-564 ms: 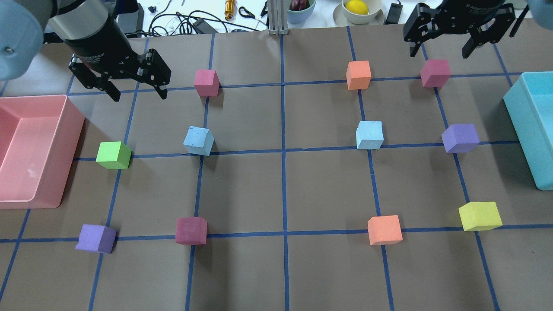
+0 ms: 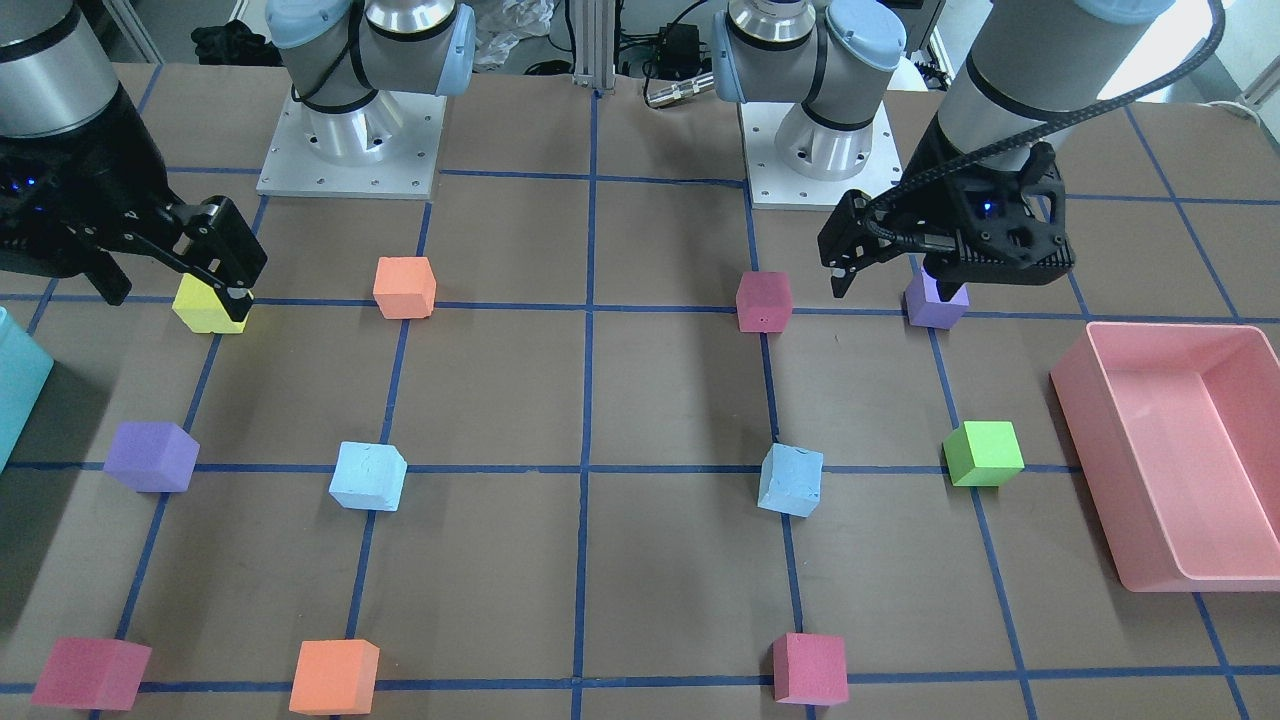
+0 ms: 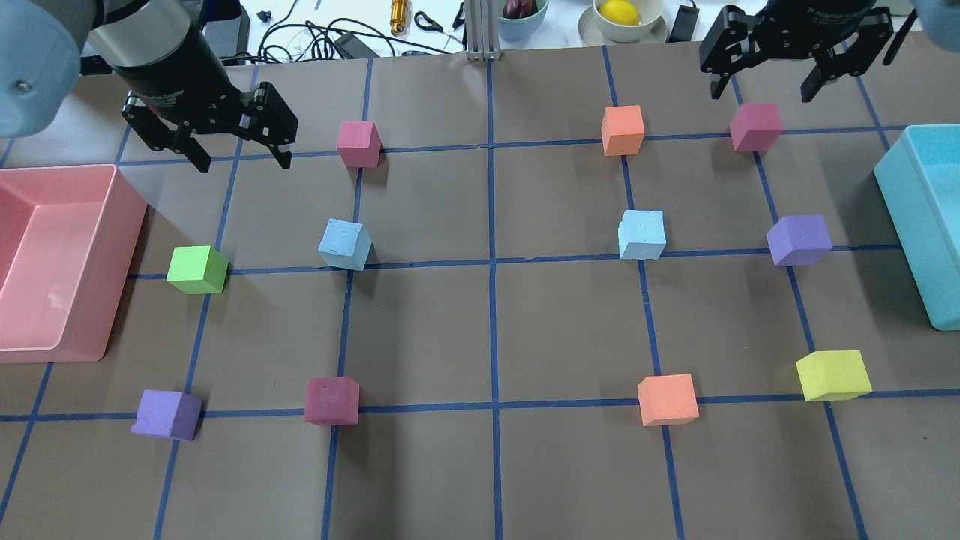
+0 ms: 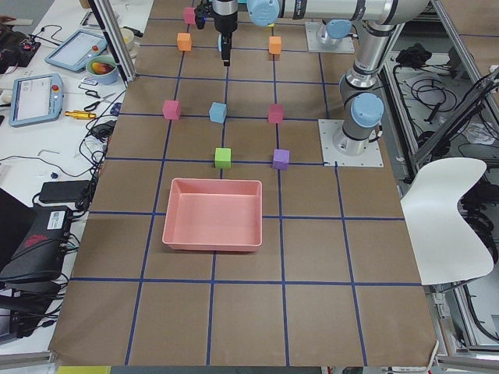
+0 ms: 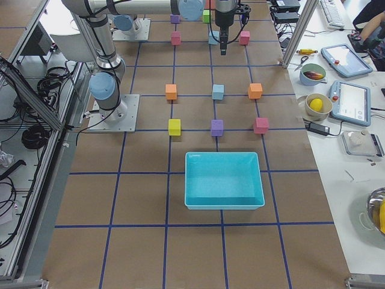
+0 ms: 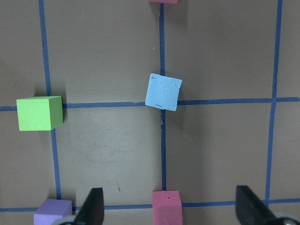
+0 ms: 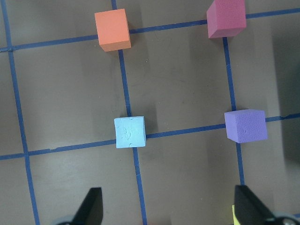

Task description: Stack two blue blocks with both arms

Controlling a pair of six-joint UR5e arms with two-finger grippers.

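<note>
Hovering high over the far row: left gripper [image 3: 241, 159] and right gripper [image 3: 759, 88], both empty, jaws spread wide. Approach step, no grasp yet. Left blue block [image 3: 345, 244] and right blue block [image 3: 642, 234] sit well apart on the counter [image 3: 570, 330]. Next, likely: each gripper descends centred over its nearer block before closing

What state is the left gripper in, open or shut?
Open. The left gripper has its fingers spread wide with nothing between them; the blue block in its wrist view sits apart on the table.
</note>
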